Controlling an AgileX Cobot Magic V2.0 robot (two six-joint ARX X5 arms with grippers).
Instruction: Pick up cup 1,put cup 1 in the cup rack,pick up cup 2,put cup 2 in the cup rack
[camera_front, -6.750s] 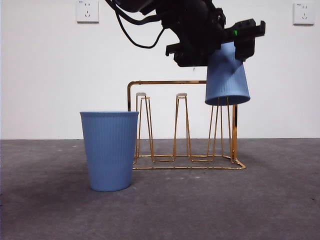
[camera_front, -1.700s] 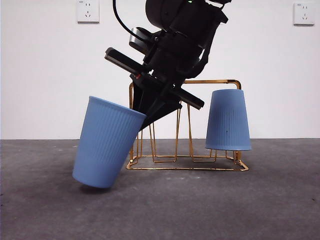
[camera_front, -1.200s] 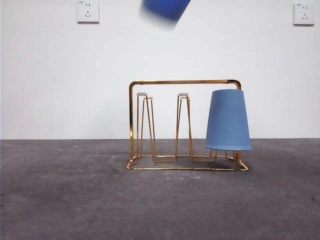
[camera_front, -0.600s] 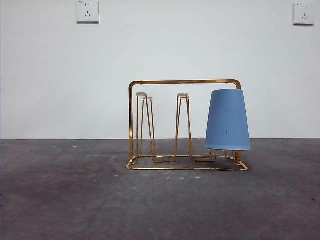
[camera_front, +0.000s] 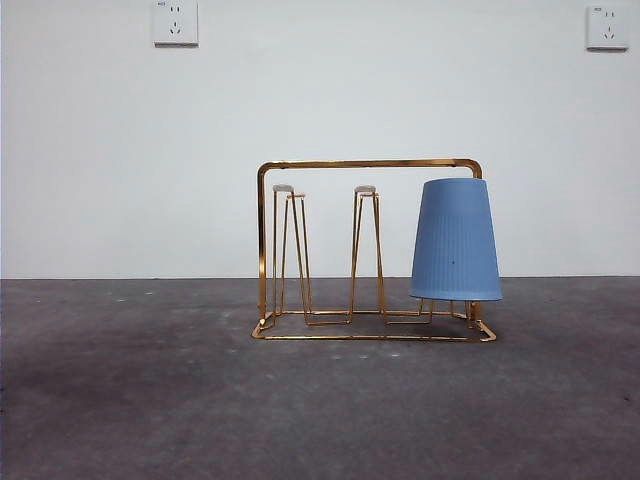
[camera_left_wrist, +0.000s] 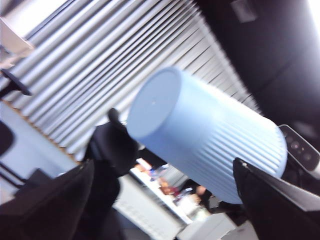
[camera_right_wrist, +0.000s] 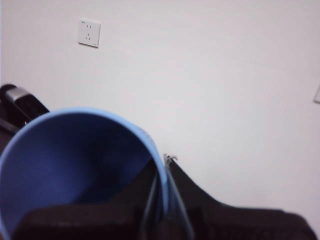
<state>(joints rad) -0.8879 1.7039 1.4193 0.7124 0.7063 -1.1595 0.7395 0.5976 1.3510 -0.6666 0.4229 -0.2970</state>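
Note:
Cup 1 (camera_front: 456, 240), a ribbed blue tumbler with a tiny dark speck, sits upside down over the right-hand prong of the gold wire cup rack (camera_front: 360, 164). Neither arm shows in the front view. Cup 2 (camera_right_wrist: 75, 165) is up in the air, out of the front view. My right gripper (camera_right_wrist: 162, 210) is shut on its rim, one jaw inside the mouth and one outside. The left wrist view shows cup 2 (camera_left_wrist: 205, 145) close, tilted, base first. My left gripper (camera_left_wrist: 162, 167) is open, its jaws wide apart on either side of the cup.
The rack's left prong (camera_front: 284, 190) and middle prong (camera_front: 364, 190) stand bare with pale caps. Dark grey table (camera_front: 150, 400) spreads around the rack. Two wall outlets (camera_front: 175, 22) (camera_front: 608, 27) sit high on the white wall behind.
The arm tilted cup 2 by its rim at the rack's left and carried it up out of the front view. Over the last half second that view is unchanged.

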